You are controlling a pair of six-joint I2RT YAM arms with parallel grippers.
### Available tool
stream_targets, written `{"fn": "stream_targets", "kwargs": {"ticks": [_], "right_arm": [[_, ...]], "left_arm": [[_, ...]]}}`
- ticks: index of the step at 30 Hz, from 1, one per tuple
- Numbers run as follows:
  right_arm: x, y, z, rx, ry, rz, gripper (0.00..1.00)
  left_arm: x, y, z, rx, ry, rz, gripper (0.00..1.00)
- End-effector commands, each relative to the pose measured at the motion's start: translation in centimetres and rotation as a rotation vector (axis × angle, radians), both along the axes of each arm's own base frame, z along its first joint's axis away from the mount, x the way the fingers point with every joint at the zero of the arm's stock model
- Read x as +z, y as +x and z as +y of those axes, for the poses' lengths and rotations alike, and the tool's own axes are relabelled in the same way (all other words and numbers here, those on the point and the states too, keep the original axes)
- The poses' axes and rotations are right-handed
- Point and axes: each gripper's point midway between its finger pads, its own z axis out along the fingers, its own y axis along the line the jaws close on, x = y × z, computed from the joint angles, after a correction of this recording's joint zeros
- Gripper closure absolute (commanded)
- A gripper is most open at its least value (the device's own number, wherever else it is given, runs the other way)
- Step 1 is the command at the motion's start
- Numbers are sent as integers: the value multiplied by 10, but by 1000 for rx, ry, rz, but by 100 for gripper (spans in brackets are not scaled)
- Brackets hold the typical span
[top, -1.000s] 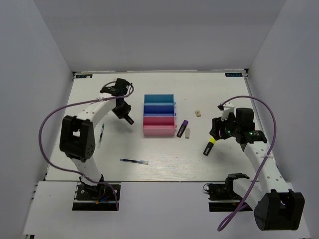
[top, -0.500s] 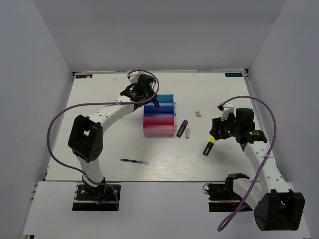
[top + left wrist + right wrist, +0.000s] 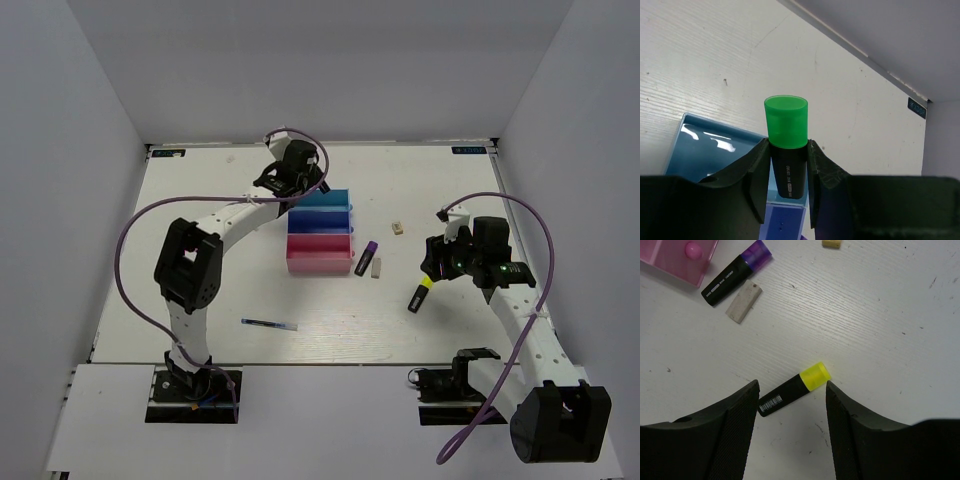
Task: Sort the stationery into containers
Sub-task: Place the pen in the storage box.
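left end effector (image 3: 786,151) | green highlighter (image 3: 786,131) gripped | moved over teal bin (image 3: 702,150)

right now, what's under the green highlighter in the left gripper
Below the green highlighter, clamped in the left gripper, the teal bin and part of the blue bin show. The gripper covers the rest of both.

Green-cap hiliter (image 3: 786,145) upright by teal bin (image 3: 700,150).

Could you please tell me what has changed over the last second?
The left gripper, shut on the green highlighter, swung right and farther out, to the teal bin. The right gripper stayed open over the yellow highlighter; the bins kept their place.
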Motion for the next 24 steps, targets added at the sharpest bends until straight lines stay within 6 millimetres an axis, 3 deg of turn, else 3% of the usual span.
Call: {"fn": "stream_targets", "kwargs": {"ticks": [1,9,12,13,16,19,20,22,24], "right_arm": [[12,9,3,22,5,-55,41],[11,9,2,17,1,-52,41],[11,8,2,21,1,-51,41],[11,8,2,23,0,-51,40],[10,8,3,27,0,-46,39],[11,8,2,25,2,-47,39],[9,8,2,25,2,-41,39],[9,8,1,21,-1,-39,37],[10,9,2,23,1,-42,37]], "left_arm": [[12,14,0,31,-9,-64,100],[-25,12,4,56,30,-19,100],[-33,12,6,67,37,-8,100],[-33,12,7,69,40,-9,95],[-36,10,8,68,49,2,92],[-38,7,10,68,57,15,78],[-41,4,12,68,57,22,65],[-37,3,10,63,50,15,63],[-40,1,12,60,58,25,54]]}}
